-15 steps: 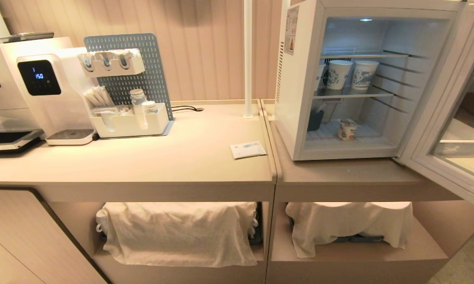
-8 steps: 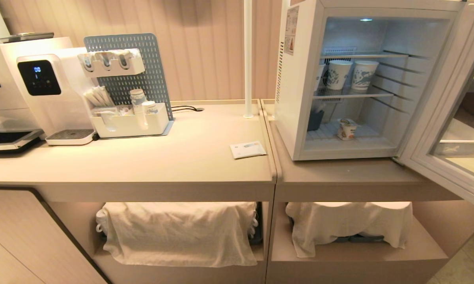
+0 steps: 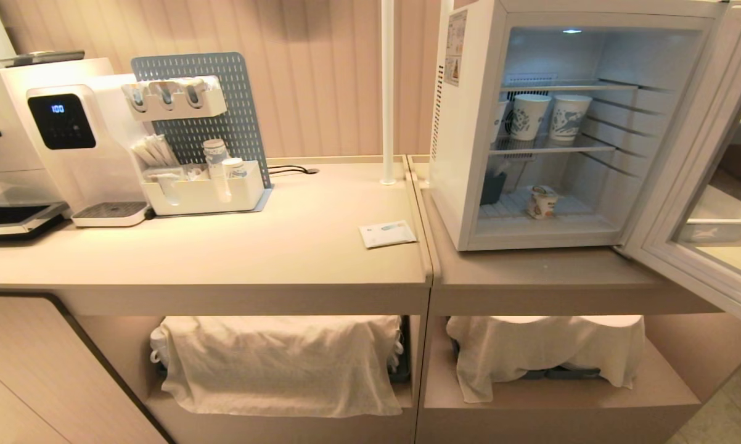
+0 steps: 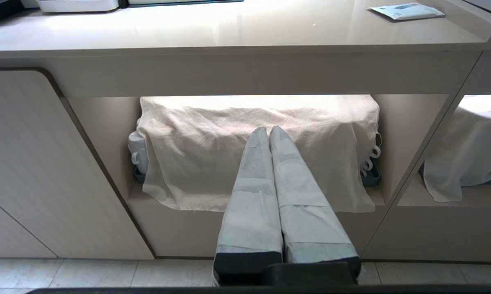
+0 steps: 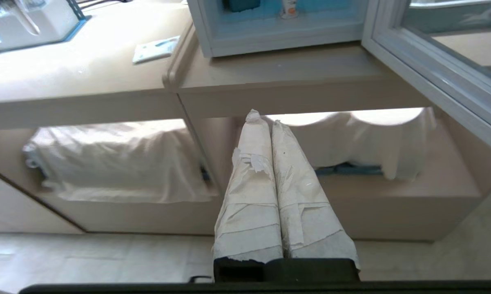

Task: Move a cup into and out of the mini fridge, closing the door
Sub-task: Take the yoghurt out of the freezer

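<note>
The white mini fridge (image 3: 463,154) stands on the right counter with its door (image 3: 697,185) swung wide open to the right. The small cup (image 3: 542,202) with an orange label sits on the bottom shelf inside; in the right wrist view the cup (image 5: 289,8) shows at the fridge's lower edge. Neither gripper is in the head view. My right gripper (image 5: 264,116) is shut and empty, low in front of the counter's open shelves, below the fridge. My left gripper (image 4: 268,130) is shut and empty, pointing at the cloth-covered lower shelf.
Two tall paper cups (image 3: 549,116) stand on the fridge's middle shelf, a dark container (image 3: 492,188) at the bottom left. A sachet (image 3: 388,234) lies on the counter. A water dispenser (image 3: 68,142) and organiser tray (image 3: 204,194) are at the left. Cloths (image 3: 278,361) cover the lower shelves.
In the head view only the water dispenser's display digits have changed. The fridge, door and cup have not moved.
</note>
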You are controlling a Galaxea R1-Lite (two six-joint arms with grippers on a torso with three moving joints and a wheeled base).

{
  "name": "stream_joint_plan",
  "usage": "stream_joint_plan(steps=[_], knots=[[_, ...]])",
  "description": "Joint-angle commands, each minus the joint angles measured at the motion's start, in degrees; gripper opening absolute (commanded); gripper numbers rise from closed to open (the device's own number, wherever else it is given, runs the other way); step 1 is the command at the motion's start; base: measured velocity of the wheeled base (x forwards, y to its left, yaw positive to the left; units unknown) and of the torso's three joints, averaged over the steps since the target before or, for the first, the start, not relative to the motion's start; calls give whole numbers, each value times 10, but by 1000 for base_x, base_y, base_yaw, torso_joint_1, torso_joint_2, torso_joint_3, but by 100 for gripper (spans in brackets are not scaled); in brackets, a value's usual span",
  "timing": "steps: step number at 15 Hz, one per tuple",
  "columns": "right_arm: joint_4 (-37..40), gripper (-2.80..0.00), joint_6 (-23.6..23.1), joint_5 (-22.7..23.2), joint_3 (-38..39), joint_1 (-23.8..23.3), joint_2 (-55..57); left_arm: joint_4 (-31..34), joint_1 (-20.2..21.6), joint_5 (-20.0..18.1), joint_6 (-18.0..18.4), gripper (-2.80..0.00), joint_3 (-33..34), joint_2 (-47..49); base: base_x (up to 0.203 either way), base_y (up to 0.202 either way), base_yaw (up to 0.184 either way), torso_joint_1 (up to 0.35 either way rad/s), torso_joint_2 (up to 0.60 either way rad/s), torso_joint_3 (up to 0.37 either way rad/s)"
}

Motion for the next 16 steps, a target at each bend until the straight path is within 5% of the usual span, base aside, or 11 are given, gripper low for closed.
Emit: stream_joint_plan(steps=[1, 5, 7, 10, 16], knots=[[13, -280, 24, 2, -79, 2, 142, 0, 0, 0, 0, -280, 0, 1, 0, 0, 0, 0, 0, 0], [45, -280, 88, 11, -202, 11, 306, 0, 0, 0, 0, -280, 0, 1, 0, 0, 0, 0, 0, 0], [50, -280, 98, 63, -251, 20, 365, 0, 0, 0, 0, -280, 0, 1, 0, 0, 0, 0, 0, 0], [54, -280, 94, 133, -284, 32, 420, 0, 0, 0, 0, -280, 0, 1, 0, 0, 0, 0, 0, 0], [74, -280, 38, 134, -290, 27, 505, 0, 0, 0, 0, -280, 0, 1, 0, 0, 0, 0, 0, 0]])
